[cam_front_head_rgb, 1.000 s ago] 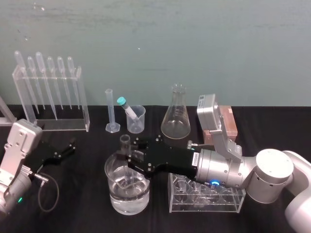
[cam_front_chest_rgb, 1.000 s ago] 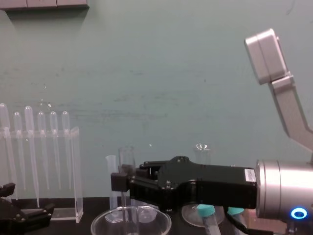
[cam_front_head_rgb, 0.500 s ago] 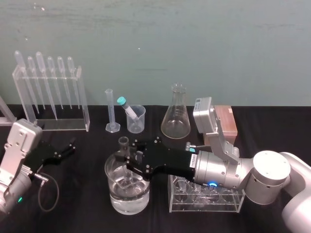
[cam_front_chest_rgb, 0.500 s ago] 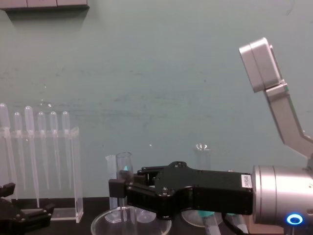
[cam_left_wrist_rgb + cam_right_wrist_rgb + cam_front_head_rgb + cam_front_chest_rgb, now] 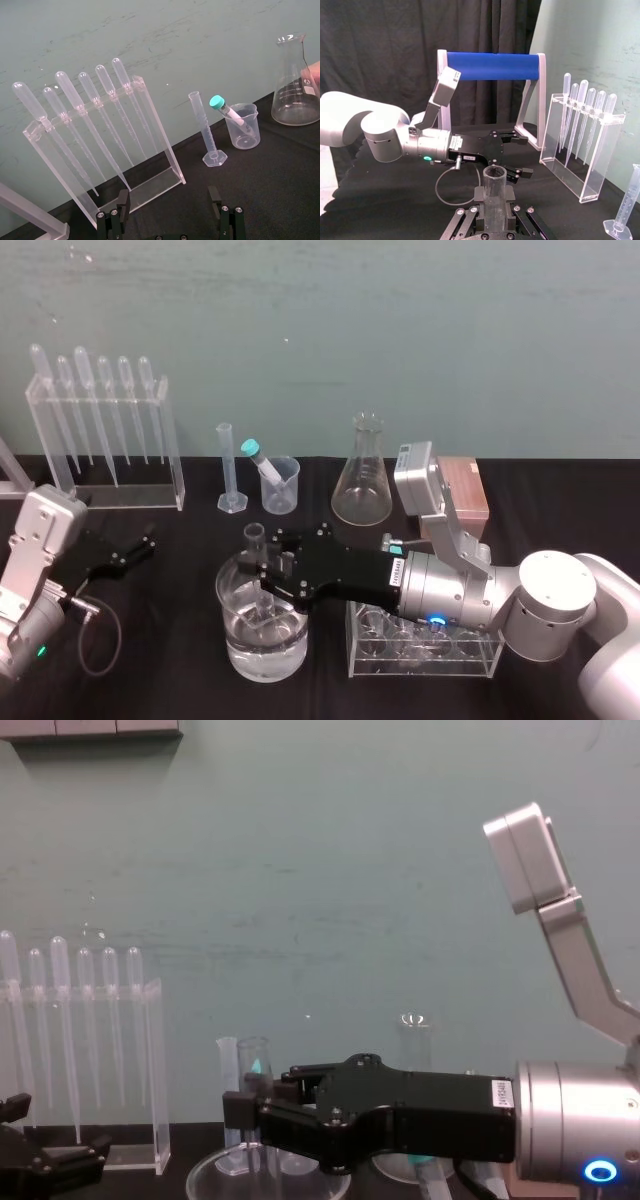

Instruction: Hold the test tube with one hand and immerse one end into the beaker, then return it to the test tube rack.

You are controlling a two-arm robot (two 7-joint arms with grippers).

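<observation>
Head view, from where I'm standing: the test tube [image 5: 254,538] is pretty much upright, long axis vertical, open mouth up. Its lower end is down inside the big beaker [image 5: 232,640], which sits at the front of the black counter [image 5: 170,660] and holds clear liquid. The tip looks like it's in the liquid, but through the glass I can't swear to it.

The right end effector [image 5: 262,570] reaches in sideways over the beaker's rim and is clamped on the tube just below its mouth. In the right wrist view the tube [image 5: 495,192] stands straight up, gripped between the black fingers [image 5: 509,212]. The chest view shows the same thing, with the tube [image 5: 255,1070] vertical at the tip of the right end effector [image 5: 245,1108].

The clear test tube rack [image 5: 425,660] is just beside the beaker, under the right arm's wrist.

Behind them, along the wall:
- a pipette stand [image 5: 105,440] with six pipettes hanging in it
- a thin graduated cylinder [image 5: 227,465]
- a small beaker [image 5: 283,490] with a teal-capped tube [image 5: 262,465] leaning in it
- a conical flask [image 5: 363,475]
- a brown box [image 5: 468,490]

None of that crowds the tube.

The left end effector [image 5: 140,543] is parked low on the counter's left side with its fingers [image 5: 122,207] spread apart and nothing in them.
</observation>
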